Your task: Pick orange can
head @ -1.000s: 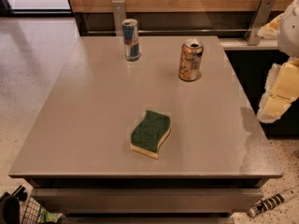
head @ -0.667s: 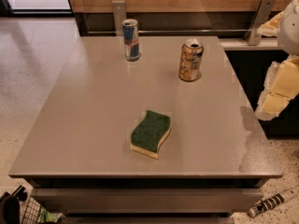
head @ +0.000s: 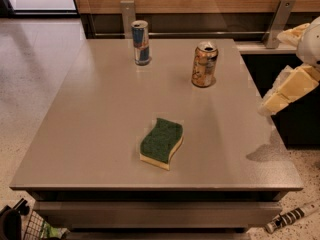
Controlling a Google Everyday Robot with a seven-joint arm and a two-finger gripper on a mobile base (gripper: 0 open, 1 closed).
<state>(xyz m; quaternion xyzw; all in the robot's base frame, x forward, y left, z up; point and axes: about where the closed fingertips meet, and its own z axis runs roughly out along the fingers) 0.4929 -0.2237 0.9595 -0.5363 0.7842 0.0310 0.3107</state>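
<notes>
The orange can [head: 204,64] stands upright at the far right of the grey table [head: 100,134]. It is orange-gold with pale patches and a silver top with the opening showing. My gripper [head: 267,106] is at the end of the cream-coloured arm at the right edge of the view. It hangs just off the table's right edge, to the right of the can and nearer the front, well apart from it, and holds nothing.
A slimmer blue-and-silver can [head: 141,42] stands upright at the far middle of the table. A green-and-yellow sponge [head: 161,143] lies near the table's front centre. A wooden wall with metal brackets [head: 127,15] runs behind the table. A dark counter [head: 295,119] is at the right.
The arm's cream end has moved a little left and up, towards the table's right edge. The cans and the sponge have not moved.
</notes>
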